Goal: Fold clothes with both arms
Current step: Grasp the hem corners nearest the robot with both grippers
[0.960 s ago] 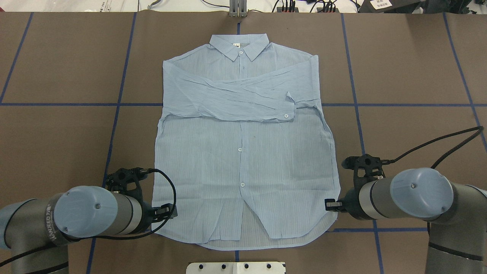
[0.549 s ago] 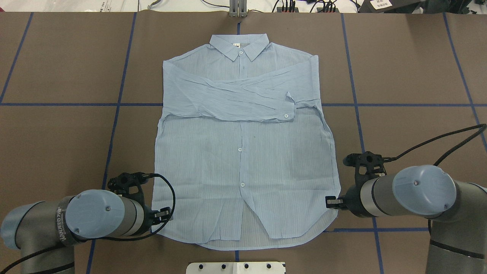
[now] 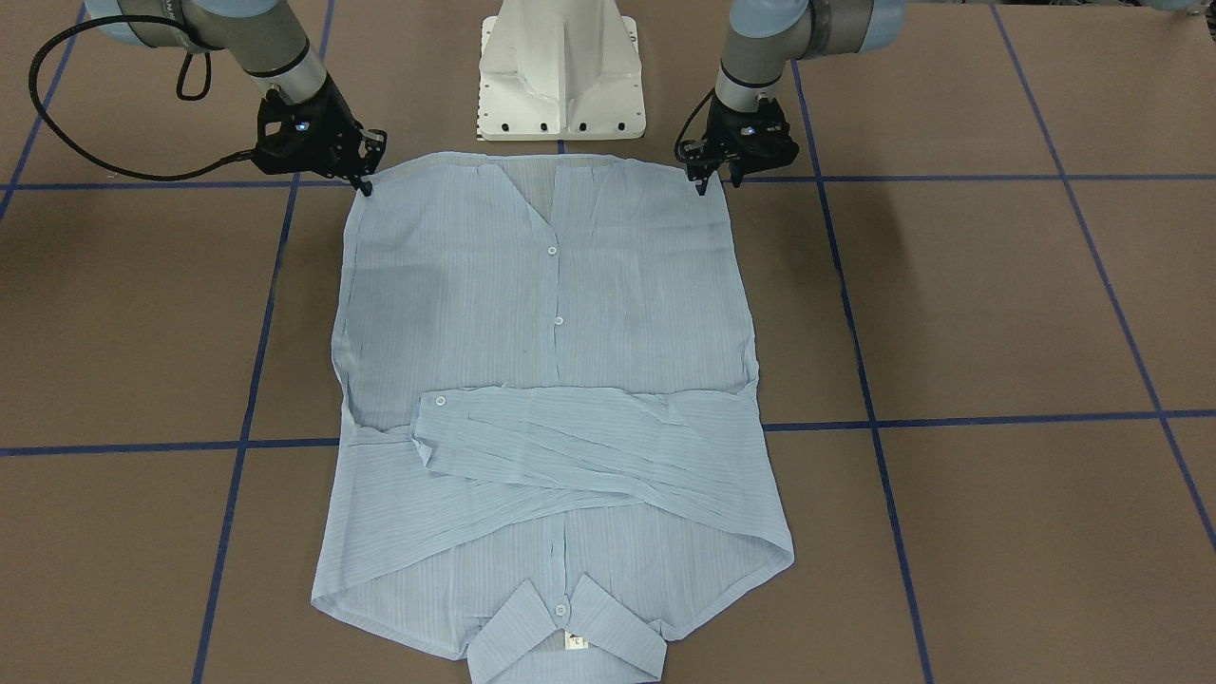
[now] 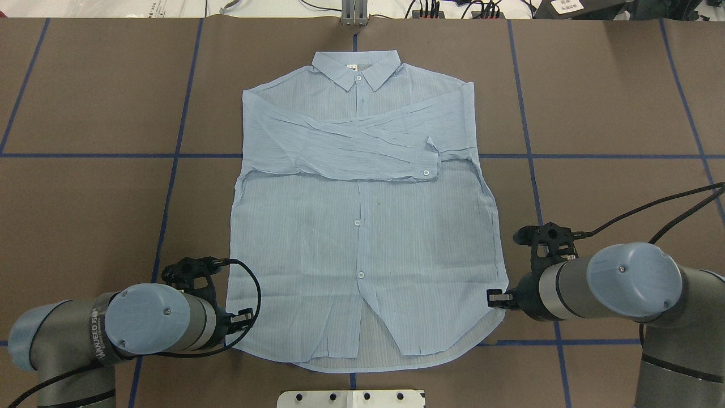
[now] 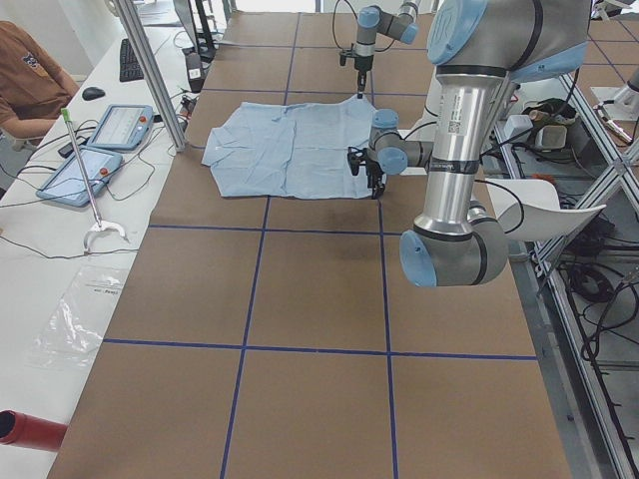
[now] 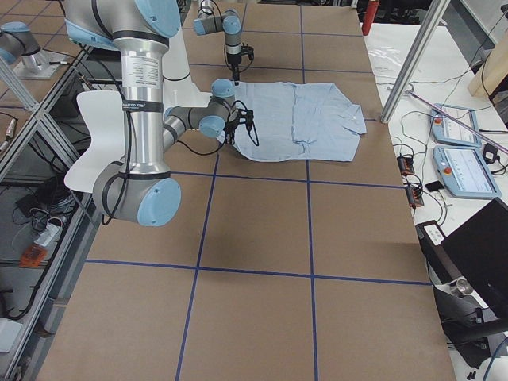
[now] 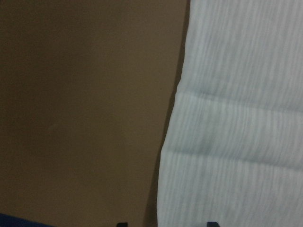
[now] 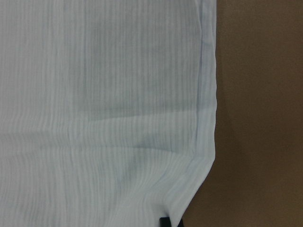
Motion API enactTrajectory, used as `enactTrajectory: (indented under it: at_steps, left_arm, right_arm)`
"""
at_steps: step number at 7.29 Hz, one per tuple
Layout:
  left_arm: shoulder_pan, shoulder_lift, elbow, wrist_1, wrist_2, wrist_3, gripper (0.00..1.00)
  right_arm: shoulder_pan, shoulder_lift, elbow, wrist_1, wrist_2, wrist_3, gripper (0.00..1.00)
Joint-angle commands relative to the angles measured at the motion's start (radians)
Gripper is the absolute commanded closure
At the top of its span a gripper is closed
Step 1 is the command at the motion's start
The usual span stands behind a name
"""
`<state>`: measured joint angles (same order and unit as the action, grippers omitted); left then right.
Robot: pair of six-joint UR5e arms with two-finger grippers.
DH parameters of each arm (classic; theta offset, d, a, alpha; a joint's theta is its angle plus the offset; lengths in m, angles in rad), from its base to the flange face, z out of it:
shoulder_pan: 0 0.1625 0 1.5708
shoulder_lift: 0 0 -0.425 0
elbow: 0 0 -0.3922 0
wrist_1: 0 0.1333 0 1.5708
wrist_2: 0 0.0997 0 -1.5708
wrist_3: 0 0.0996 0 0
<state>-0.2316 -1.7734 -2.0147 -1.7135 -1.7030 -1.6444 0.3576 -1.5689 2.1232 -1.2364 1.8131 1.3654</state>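
The light blue shirt [image 4: 362, 226] lies flat and face up on the brown table, collar at the far side, both sleeves folded across the chest [image 3: 570, 446]. My left gripper [image 4: 246, 318] is down at the near left hem corner. The left wrist view shows it [image 7: 167, 223] open, its fingertips [image 7: 122, 224] straddling the shirt's side edge [image 7: 236, 118]. My right gripper [image 4: 494, 298] is at the near right hem corner [image 3: 366, 176]. The right wrist view shows one dark tip at the cloth's edge [image 8: 104, 109], so it looks shut on the shirt.
The white pedestal base [image 3: 560, 76] stands just behind the hem. Blue tape lines [image 4: 170, 198] grid the brown table. A side bench carries tablets [image 5: 100, 150] and a seated person [image 5: 25, 70]. Bare tabletop lies on both sides of the shirt.
The left arm has come down to the table, its gripper closing at the hem corner. The right arm has shifted a little. The shirt has not moved.
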Motion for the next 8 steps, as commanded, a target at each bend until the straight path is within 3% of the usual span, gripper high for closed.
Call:
enactTrajectory:
  at_steps: [1, 3, 5, 6, 7, 8]
  left_arm:
    - [0.003, -0.003, 0.01, 0.0, 0.0, 0.0, 0.47]
    - [0.003, -0.003, 0.011, 0.0, -0.001, 0.0, 0.49]
    - [0.011, -0.004, 0.011, 0.0, -0.003, 0.0, 0.8]
    - [0.015, -0.006, 0.011, -0.002, -0.001, 0.003, 0.87]
    - [0.015, -0.015, 0.01, 0.0, -0.004, 0.003, 1.0]
    - [0.014, -0.018, 0.004, 0.0, -0.007, 0.005, 1.0]
  right_arm:
    - [0.006, -0.003, 0.0, 0.0, 0.002, -0.002, 1.0]
    - [0.009, -0.003, -0.002, 0.0, 0.005, -0.002, 1.0]
    - [0.011, 0.0, -0.002, 0.0, 0.005, -0.002, 1.0]
    - [0.023, 0.0, -0.002, 0.0, 0.018, -0.002, 1.0]
    - [0.029, 0.0, -0.002, 0.0, 0.02, -0.002, 1.0]
    - [0.041, 0.001, -0.002, 0.0, 0.022, -0.005, 1.0]
